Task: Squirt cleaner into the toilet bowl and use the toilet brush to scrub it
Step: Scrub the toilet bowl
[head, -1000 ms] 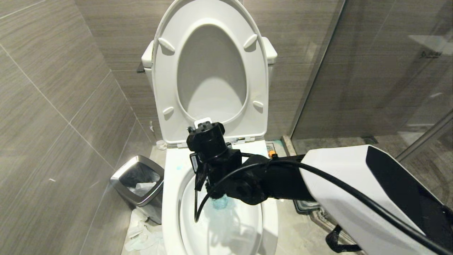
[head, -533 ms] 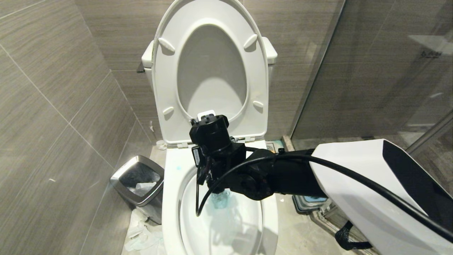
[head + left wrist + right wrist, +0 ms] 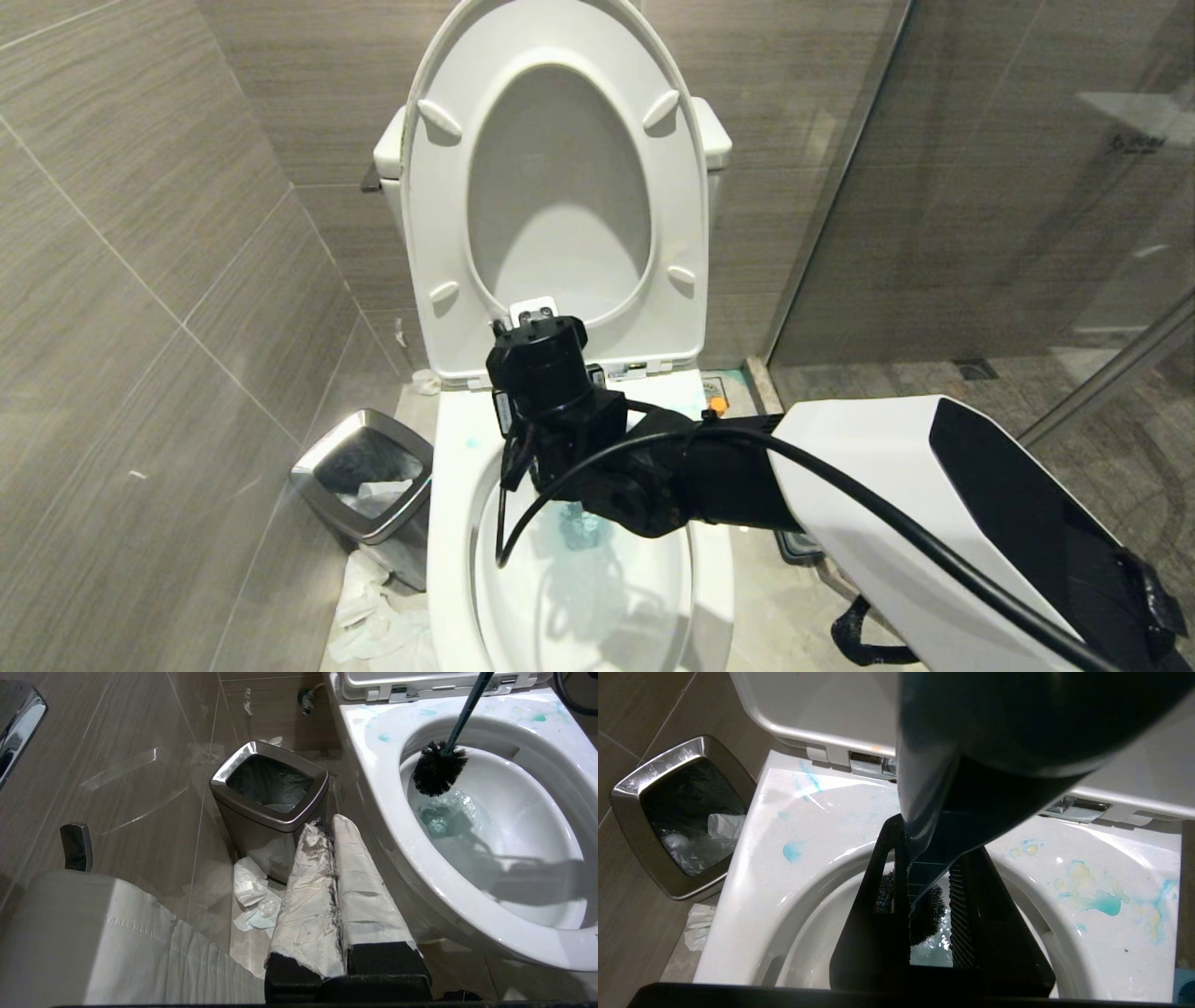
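The white toilet bowl (image 3: 450, 523) stands with seat and lid (image 3: 555, 187) raised. My right gripper (image 3: 551, 481) points down over the bowl's back part, shut on the slate-blue handle (image 3: 924, 812) of the toilet brush. The handle runs between the black fingers of the right gripper (image 3: 931, 844). The brush's dark head (image 3: 439, 767) hangs inside the bowl just above the water, near the back wall. Cleaner shows as blue blots on the rim (image 3: 1104, 903) and tints the water (image 3: 437, 821). My left gripper (image 3: 330, 823), its fingers wrapped in white, is shut on nothing beside the bowl.
A steel-rimmed black bin (image 3: 364, 476) stands on the floor left of the toilet, with crumpled tissue (image 3: 252, 896) at its foot. Tiled walls close the left and back. A glass shower partition (image 3: 980, 187) stands on the right. A sliver of the brush holder (image 3: 792, 549) shows under my forearm.
My right wrist swung slightly right and back over the bowl, then returned left, carrying the brush with it. The grip is unchanged. The left arm has not moved.
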`<state>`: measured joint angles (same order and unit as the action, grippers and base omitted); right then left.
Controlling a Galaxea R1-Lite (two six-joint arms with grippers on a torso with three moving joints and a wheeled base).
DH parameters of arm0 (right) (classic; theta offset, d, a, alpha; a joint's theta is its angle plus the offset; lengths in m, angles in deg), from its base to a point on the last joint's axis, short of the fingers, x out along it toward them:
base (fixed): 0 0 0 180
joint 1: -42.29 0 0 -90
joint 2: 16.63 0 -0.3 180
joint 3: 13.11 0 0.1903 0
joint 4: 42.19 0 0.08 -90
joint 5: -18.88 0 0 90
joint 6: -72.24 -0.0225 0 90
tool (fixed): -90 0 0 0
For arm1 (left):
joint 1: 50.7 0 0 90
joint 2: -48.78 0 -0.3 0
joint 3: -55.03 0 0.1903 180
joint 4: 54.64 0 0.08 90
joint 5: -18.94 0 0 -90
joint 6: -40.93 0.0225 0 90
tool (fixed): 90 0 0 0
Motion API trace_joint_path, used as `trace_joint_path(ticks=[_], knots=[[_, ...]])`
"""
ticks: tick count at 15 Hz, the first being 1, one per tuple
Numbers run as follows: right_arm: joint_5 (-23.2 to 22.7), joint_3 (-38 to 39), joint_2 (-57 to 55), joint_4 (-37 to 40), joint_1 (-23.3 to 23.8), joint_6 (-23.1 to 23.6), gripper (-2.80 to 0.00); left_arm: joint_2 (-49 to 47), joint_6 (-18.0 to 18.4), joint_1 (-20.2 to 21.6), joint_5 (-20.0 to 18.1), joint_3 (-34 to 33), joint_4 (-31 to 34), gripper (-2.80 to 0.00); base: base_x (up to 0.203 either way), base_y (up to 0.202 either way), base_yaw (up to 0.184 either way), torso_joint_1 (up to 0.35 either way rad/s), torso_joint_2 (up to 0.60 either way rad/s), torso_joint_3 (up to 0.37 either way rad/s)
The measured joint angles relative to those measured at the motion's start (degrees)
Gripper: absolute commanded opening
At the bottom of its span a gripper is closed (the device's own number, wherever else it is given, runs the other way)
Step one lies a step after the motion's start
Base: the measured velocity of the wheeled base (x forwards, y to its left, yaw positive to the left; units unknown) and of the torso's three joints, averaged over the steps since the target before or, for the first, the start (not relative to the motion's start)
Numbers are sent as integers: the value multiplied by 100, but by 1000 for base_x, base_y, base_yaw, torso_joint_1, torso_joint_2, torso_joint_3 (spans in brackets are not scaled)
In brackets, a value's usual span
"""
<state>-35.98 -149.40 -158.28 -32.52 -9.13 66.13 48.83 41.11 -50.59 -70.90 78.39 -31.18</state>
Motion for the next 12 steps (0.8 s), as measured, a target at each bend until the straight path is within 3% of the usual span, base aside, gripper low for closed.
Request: trace_joint_path(ticks=[9,12], knots=[[-5,54,-72,-54,-536,-30,-280,0,-2,0,0,0,0,-280,0,0,0,0,0,0],[-11,464,155,-54,-714,-68,-280,0,7,5,0,0,1,-280,0,0,0,0,0,0]])
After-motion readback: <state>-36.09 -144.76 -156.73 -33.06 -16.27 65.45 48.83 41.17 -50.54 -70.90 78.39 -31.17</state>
